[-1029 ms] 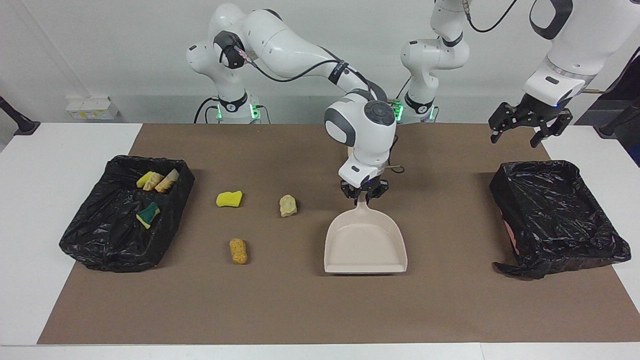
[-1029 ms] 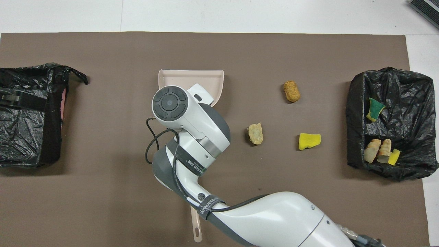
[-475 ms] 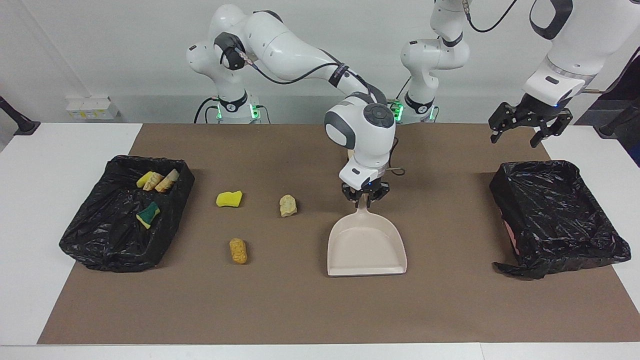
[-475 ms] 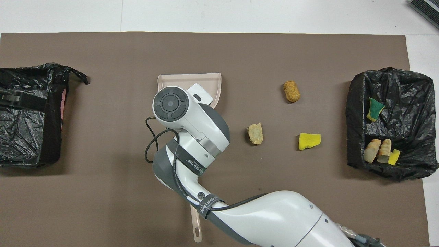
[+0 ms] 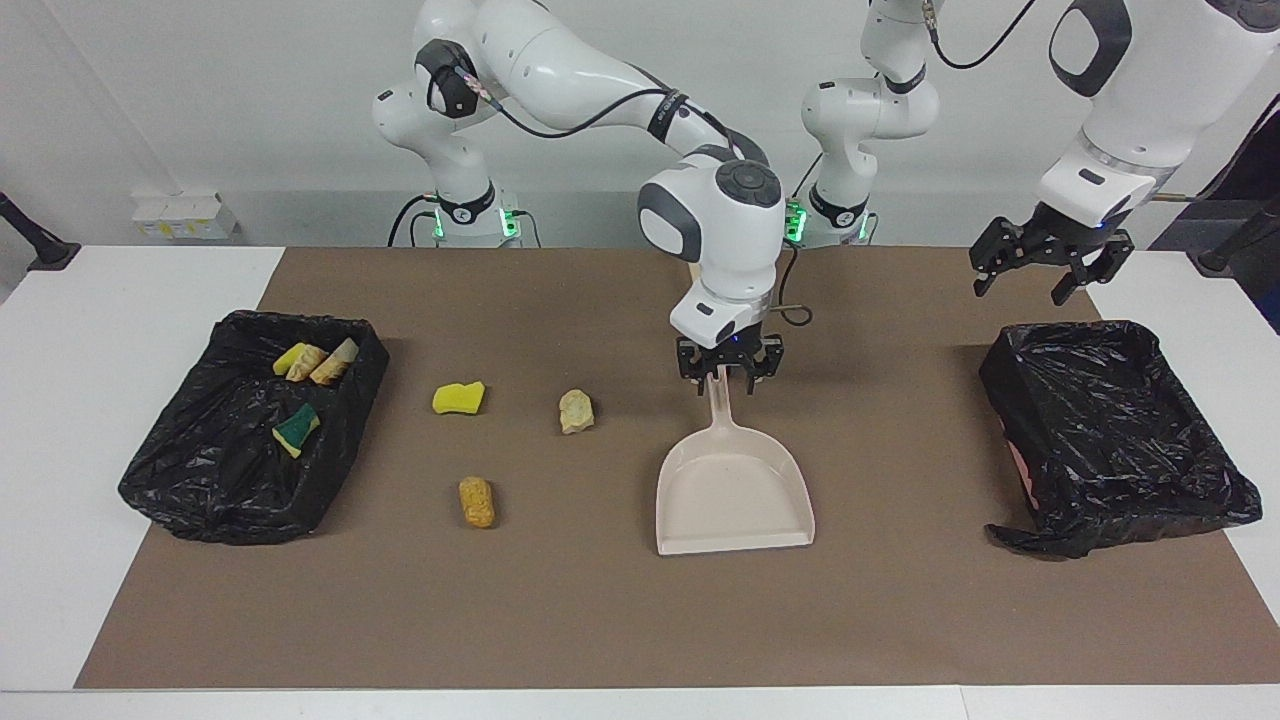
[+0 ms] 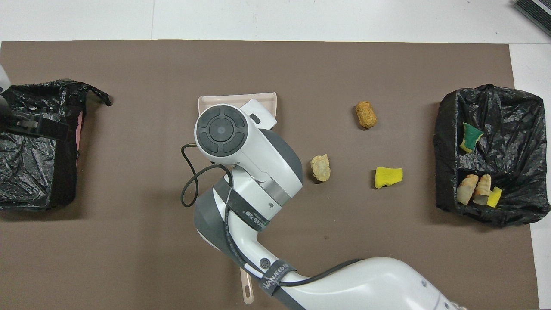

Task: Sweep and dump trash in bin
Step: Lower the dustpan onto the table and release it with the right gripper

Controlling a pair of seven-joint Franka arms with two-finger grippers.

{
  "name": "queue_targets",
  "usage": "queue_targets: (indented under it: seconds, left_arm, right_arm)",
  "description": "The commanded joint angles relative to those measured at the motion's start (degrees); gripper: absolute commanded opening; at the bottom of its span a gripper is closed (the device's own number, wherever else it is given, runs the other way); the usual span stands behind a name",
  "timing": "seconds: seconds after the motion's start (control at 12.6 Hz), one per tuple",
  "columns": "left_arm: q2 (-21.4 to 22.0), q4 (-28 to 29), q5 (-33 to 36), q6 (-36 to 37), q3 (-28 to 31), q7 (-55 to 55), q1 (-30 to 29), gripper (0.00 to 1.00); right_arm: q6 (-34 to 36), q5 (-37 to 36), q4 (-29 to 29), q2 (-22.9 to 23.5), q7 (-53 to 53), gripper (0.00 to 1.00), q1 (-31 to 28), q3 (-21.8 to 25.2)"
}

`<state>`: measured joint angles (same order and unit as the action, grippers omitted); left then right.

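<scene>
My right gripper (image 5: 727, 372) rises spread above the dustpan (image 5: 733, 490) handle on the counter (image 5: 600, 620), seemingly released; my left gripper (image 5: 1036, 268) waits wide open above a bin (image 5: 1110, 430).

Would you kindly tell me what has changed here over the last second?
The right end effector rose along the dustpan handle as its fingers spread; the pan settled flat. The left end effector waits over the empty bin; the three loose scraps lie unmoved.

Robotics lab, two white robot arms (image 5: 560, 70), bare white walls (image 5: 250, 100)
</scene>
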<state>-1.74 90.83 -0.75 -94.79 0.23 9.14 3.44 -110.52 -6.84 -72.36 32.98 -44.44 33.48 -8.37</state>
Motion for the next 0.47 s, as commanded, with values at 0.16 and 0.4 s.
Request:
queue_targets:
  seconds: [0.16,0.4]
  left_arm:
    - [-1.5,4.8,0.2,-7.0,-0.3,0.1,2.0,1.0]
    - [-5.3,5.4,-0.3,-10.7,-0.4,-0.2,4.2,1.0]
  right_arm:
    - [-1.8,6.0,-29.0,-22.6,-1.2,0.74,2.8,-0.3]
    - [-8.3,8.7,-43.9,-31.2,-2.8,0.72,6.9,-0.3]
